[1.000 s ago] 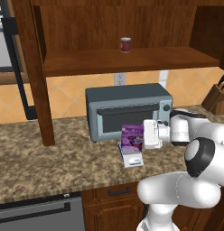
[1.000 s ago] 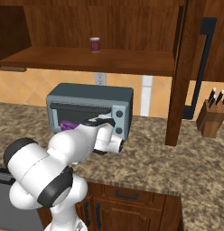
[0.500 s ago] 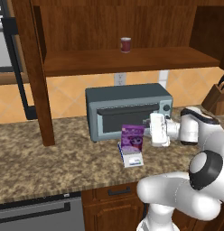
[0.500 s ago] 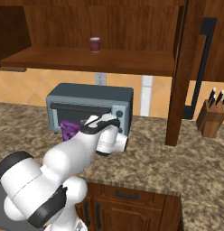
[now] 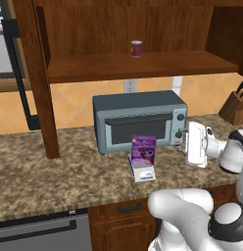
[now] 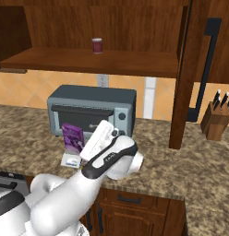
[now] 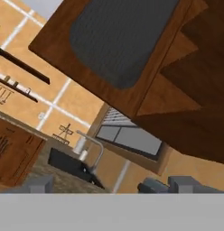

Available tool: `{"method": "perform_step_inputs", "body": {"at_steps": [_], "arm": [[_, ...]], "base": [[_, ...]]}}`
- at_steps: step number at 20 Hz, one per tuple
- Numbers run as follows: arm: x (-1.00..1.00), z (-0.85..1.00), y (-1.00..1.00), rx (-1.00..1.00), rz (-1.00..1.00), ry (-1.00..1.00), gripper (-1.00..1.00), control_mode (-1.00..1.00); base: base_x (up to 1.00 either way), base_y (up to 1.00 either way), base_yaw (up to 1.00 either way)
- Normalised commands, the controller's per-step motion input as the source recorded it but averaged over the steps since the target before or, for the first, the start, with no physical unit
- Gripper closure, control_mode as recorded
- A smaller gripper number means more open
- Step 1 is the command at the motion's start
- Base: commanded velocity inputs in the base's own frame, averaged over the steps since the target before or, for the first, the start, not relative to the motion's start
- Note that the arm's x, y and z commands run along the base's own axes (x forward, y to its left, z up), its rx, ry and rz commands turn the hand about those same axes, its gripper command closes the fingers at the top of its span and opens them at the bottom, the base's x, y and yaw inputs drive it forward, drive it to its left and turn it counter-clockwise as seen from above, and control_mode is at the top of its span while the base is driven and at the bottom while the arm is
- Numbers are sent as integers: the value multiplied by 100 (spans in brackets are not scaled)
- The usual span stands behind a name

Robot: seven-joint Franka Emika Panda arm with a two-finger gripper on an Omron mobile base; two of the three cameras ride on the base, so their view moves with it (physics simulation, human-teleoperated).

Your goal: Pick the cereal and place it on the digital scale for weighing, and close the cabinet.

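The purple cereal [image 5: 143, 151] box stands upright on the small white digital scale [image 5: 142, 172], in front of the toaster oven; the right base view also shows the cereal [image 6: 73, 137] on the scale [image 6: 70, 161]. My gripper [image 5: 188, 143] hovers to the right of the box, apart from it, with nothing in it. In the hand view my gripper [image 7: 109, 185] has its tips far apart, open. The cabinet [image 5: 133, 66] above the counter is open, its doors swung out. One glass-panelled door [image 7: 118, 36] passes overhead in the hand view.
A grey-blue toaster oven [image 5: 138, 120] stands behind the scale. A dark red mug [image 5: 136, 48] sits on the cabinet shelf. The open left door [image 5: 37, 73] and right door [image 6: 190, 73] jut over the counter. A knife block [image 6: 215, 120] stands at the right. A sink faucet [image 7: 89, 151] lies ahead of the hand.
My gripper has drawn back to the right, away from the cereal, with its fingers spreading. The cereal stays on the scale.
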Motion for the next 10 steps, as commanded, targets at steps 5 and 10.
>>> {"method": "perform_step_inputs", "body": {"at_steps": [5,10], "arm": [[-59,38,-77,25,-3,-24,-100,-100],[-50,59,-93,27,0,-26,-100,-100]], "base": [[0,0,0],[0,0,0]]}}
